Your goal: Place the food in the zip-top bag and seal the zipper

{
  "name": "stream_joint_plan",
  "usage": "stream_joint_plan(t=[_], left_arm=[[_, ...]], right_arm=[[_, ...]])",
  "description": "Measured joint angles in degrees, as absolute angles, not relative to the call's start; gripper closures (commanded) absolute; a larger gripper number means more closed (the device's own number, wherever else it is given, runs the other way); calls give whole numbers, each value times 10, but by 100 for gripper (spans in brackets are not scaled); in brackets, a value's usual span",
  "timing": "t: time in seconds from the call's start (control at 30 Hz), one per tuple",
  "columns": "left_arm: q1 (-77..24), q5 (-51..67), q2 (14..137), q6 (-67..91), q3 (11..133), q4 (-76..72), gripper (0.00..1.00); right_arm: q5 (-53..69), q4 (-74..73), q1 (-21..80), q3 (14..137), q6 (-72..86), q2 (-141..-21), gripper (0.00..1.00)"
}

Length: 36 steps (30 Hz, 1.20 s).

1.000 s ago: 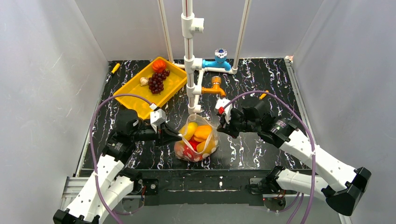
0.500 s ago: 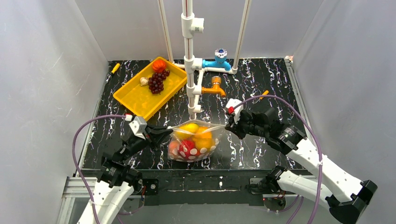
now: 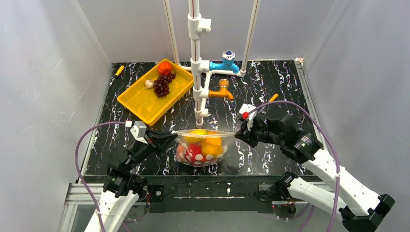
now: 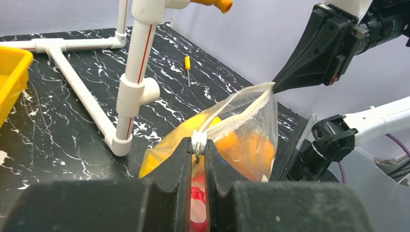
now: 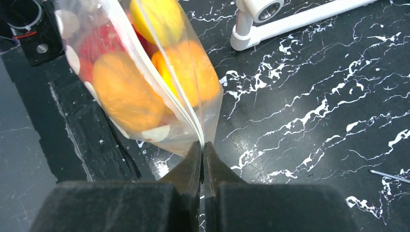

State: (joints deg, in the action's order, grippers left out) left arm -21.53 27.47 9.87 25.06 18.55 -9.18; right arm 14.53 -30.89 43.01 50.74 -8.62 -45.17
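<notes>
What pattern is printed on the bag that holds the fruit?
White round dots on clear plastic; the zip-top bag shows them best in the top external view.

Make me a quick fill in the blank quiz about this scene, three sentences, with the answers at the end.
1. The zip-top bag is stretched between the left gripper and the right gripper, each ____ on a top corner.
2. The grapes lie in the ____ tray.
3. On the pipe frame, the tap beyond the orange tap is ____.

Missing words: shut; yellow; blue.
</notes>
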Motion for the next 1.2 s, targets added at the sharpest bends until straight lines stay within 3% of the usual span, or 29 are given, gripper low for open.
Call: stream_joint_plan(t=[0.23, 0.5, 0.53, 0.67, 0.9, 0.97, 1.2], left_arm=[[-215, 276, 112, 296, 181, -144, 100], [-216, 298, 136, 285, 182, -137, 100], [-216, 306, 131, 279, 182, -130, 100], [-215, 344, 129, 259, 182, -126, 100], [-215, 415, 175, 229, 188, -131, 100], [-215, 427, 182, 226, 190, -134, 100], [-215, 452, 177, 221, 192, -137, 100]], right_arm=[[185, -293, 427, 498, -66, -422, 99], [92, -278, 428, 460, -83, -424, 99], [87, -277, 428, 460, -87, -425, 94], [94, -282, 428, 462, -106, -415, 55], [171, -343, 443, 583, -154, -501, 8], [180, -349, 474, 631, -171, -533, 2], [205, -343, 600, 754, -230, -640, 3]])
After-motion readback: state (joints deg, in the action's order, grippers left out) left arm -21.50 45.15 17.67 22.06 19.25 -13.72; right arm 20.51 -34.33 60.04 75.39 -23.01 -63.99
